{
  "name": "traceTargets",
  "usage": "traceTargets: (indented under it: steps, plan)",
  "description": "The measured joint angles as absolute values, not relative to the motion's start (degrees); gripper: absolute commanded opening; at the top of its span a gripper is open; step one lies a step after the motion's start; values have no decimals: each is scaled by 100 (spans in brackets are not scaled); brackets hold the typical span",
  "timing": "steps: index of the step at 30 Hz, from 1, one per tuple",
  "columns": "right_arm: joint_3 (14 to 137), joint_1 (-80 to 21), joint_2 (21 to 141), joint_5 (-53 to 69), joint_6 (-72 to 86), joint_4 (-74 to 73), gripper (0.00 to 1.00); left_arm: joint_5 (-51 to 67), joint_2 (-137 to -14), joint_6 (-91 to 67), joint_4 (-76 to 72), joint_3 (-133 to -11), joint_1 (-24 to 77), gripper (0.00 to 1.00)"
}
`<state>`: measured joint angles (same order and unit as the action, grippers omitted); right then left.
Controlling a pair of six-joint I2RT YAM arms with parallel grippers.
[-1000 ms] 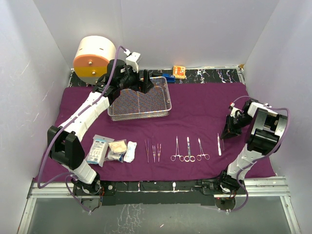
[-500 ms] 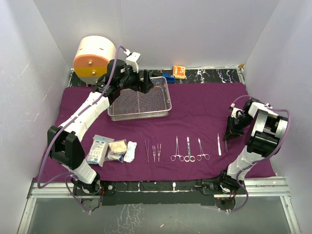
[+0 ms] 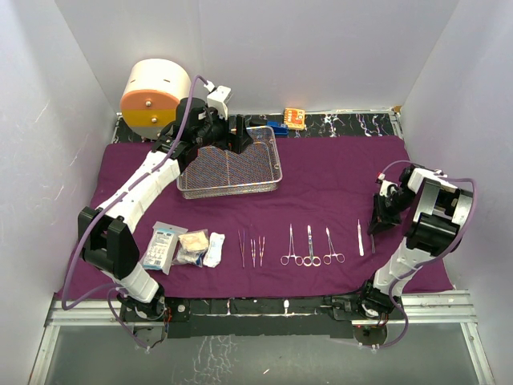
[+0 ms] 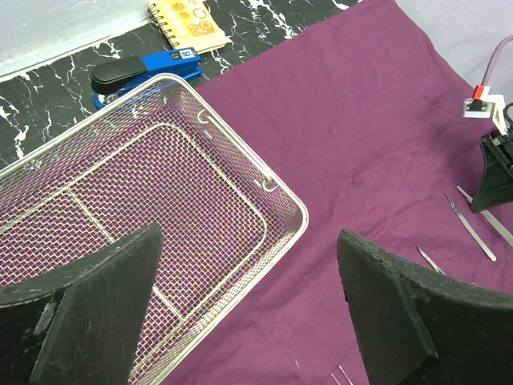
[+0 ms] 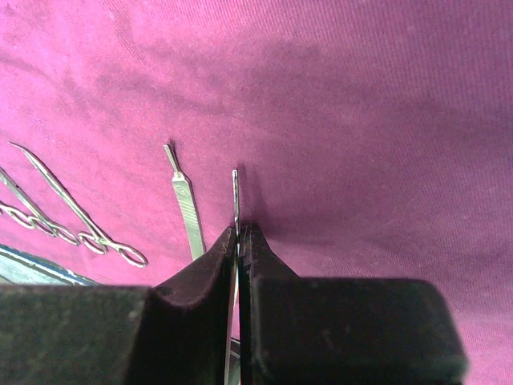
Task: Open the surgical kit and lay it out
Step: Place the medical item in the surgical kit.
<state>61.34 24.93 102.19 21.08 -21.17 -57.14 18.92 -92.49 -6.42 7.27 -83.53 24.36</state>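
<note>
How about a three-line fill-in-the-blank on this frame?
1. The right gripper is ____ on a thin steel tool.
2. The left gripper hangs open over the wire ____.
3. The forceps lie on the ____ cloth.
Missing: shut; tray; purple.

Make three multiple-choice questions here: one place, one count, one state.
1. Where does the rectangular silver wire-mesh tray sit? A) far left part of the large purple cloth; B) its near right corner; C) off the cloth.
2. How many ring-handled steel forceps lie in the row? A) one; B) three; C) six.
3. The right gripper is: A) wide open; B) shut on white gauze; C) shut on a thin steel scalpel.
Answers: 1 A, the top view shows it there; 2 B, three ring pairs show; 3 C, its closed fingers pinch the scalpel.
</note>
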Motion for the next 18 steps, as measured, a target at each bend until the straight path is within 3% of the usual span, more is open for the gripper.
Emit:
traceTargets:
  steps: [18]
  plan:
    - [6292, 2512, 10438, 2438, -2141, -5798, 0, 1890, -9249, -637, 727, -8350, 2436, 89]
